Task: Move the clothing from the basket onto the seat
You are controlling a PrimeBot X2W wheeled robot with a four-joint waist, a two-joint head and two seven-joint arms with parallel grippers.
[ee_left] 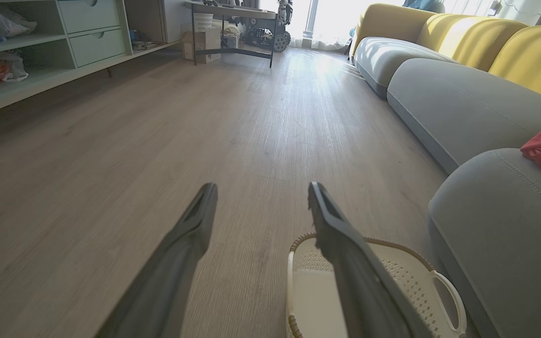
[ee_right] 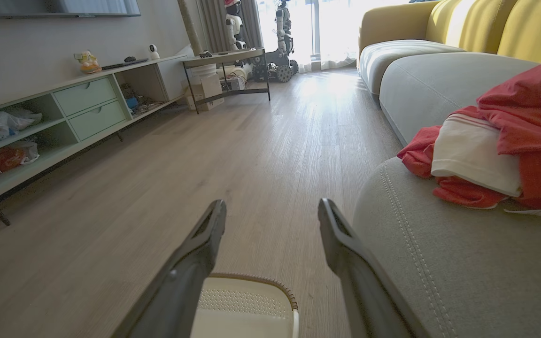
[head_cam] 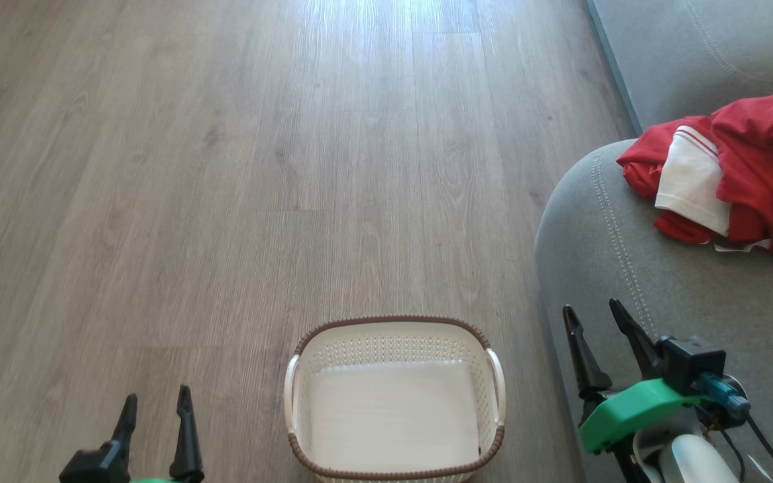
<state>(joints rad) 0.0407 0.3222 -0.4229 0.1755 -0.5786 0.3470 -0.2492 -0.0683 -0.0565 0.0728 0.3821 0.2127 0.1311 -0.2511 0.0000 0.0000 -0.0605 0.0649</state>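
Holding the left gripper (head_cam: 157, 396) low over the floor (head_cam: 225, 168), fingers spread apart and clasping nothing. Holding the right gripper (head_cam: 591, 307) a little higher, spread the same way and just as empty, at the rounded edge of the seat (head_cam: 628, 255).

Flanking the basket (head_cam: 393, 319) with the two: standing on the floor just right of the left gripper, and left of and below the right one, touching neither, showing a bare white bottom.

Finding the clothing (head_cam: 755, 154) ahead of the right gripper and off to its right, well apart from the fingertips. Lying heaped on the seat inside the stitched edge, with red folds draping over a white panel with thin striped trim. Possibly making up two pieces, but bunching too tightly for telling apart.

Looking farther along the right gripper's fingers:
- passing more grey cushions (ee_right: 439, 80) with yellow backs (ee_right: 486, 23) on the right;
- passing a pale shelf unit (ee_right: 87, 101) with drawers on the left;
- ending at a dark-legged table (ee_right: 226, 58) before a bright window (ee_right: 308, 28).
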